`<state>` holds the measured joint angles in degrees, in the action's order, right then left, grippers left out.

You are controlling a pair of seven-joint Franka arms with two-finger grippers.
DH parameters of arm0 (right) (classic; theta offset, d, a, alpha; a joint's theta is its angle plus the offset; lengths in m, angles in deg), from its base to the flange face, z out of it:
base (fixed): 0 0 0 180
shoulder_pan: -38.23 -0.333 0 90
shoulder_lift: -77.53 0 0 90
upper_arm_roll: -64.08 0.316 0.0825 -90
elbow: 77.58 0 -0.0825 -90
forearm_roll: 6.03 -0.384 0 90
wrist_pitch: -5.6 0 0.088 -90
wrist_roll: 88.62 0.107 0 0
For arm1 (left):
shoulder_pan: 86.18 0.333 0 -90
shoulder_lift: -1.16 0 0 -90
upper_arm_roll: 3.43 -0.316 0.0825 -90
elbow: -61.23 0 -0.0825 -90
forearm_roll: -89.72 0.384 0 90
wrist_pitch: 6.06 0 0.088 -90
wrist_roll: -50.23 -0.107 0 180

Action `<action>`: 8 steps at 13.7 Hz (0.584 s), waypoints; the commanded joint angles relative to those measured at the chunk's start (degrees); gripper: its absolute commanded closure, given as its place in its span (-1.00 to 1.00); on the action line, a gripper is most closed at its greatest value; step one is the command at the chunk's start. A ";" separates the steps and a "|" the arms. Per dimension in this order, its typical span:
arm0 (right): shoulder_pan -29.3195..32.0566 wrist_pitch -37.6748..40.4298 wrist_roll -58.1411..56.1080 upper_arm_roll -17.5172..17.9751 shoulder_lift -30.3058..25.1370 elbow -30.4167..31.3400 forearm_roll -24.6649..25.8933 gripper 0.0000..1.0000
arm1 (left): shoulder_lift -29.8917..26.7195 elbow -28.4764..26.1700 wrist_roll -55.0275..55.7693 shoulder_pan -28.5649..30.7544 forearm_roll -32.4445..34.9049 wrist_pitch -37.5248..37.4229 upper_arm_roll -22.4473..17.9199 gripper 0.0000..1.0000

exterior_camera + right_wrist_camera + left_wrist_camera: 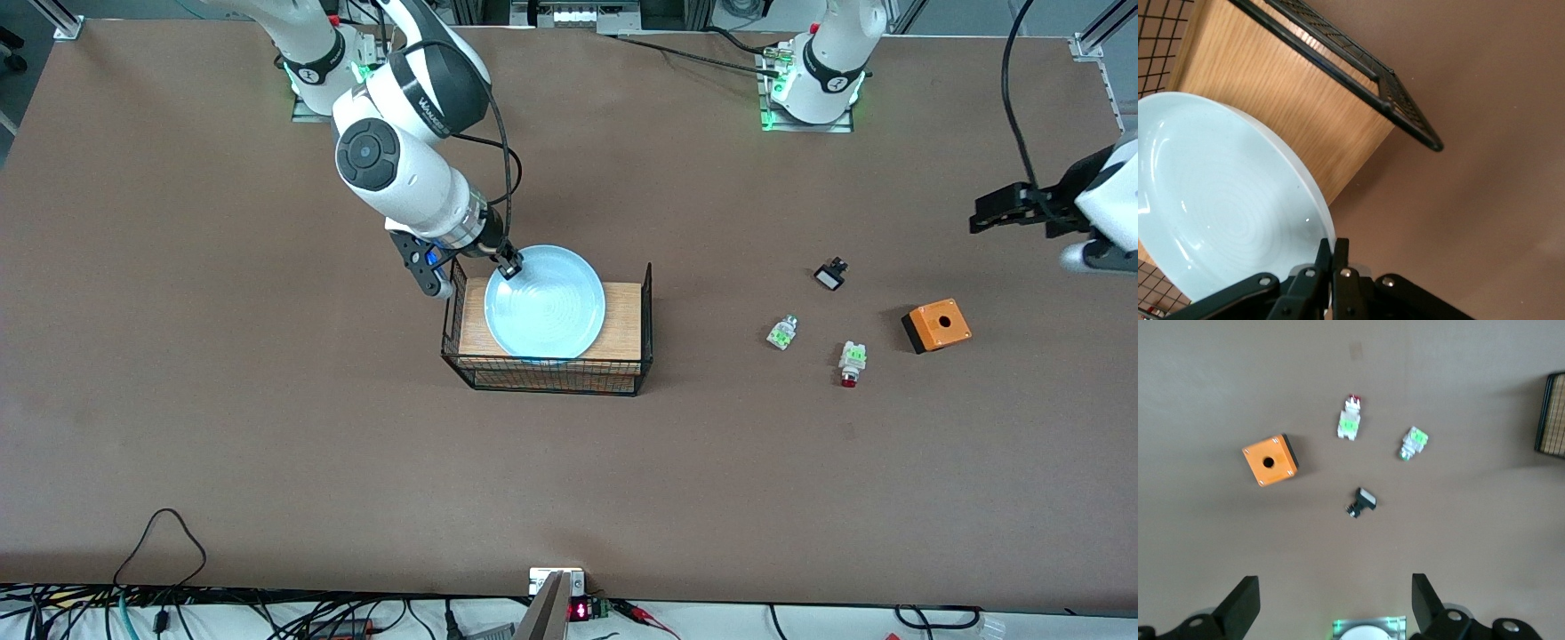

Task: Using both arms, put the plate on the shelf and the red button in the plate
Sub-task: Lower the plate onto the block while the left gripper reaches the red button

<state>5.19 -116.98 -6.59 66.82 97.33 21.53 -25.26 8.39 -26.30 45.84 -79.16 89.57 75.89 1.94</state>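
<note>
Red button [851, 362]; plate [544, 302] rim clamped

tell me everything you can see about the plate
The plate is round, shallow and light blue, glossy like glazed ceramic, with faint concentric rings in its well and a low raised rim. It lies over the wooden board inside the black wire basket, toward the right arm's end of the table. Whether it rests flat there cannot be told. The right gripper is shut on its rim at the edge farthest from the front camera. Nothing lies on it.
</note>
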 commanded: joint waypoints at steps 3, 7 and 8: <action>-0.10 -3.98 -0.29 -0.02 -0.46 2.76 0.60 0.94 | 9.09 0.69 0.61 -0.69 0.85 -0.92 -0.19 -1.00; 1.65 -3.45 -1.08 -0.20 -2.64 2.23 0.43 -1.00 | 17.53 -1.23 -0.18 -0.95 3.21 8.81 -0.19 -1.00; 2.35 -3.10 -0.99 -0.29 -3.44 2.14 0.43 -1.00 | 18.77 -3.07 -0.18 -1.04 3.57 12.84 -0.19 -1.00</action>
<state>5.94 -120.51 -6.91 66.40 96.59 23.30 -25.26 24.73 -27.94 45.96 -79.55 91.14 84.03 1.89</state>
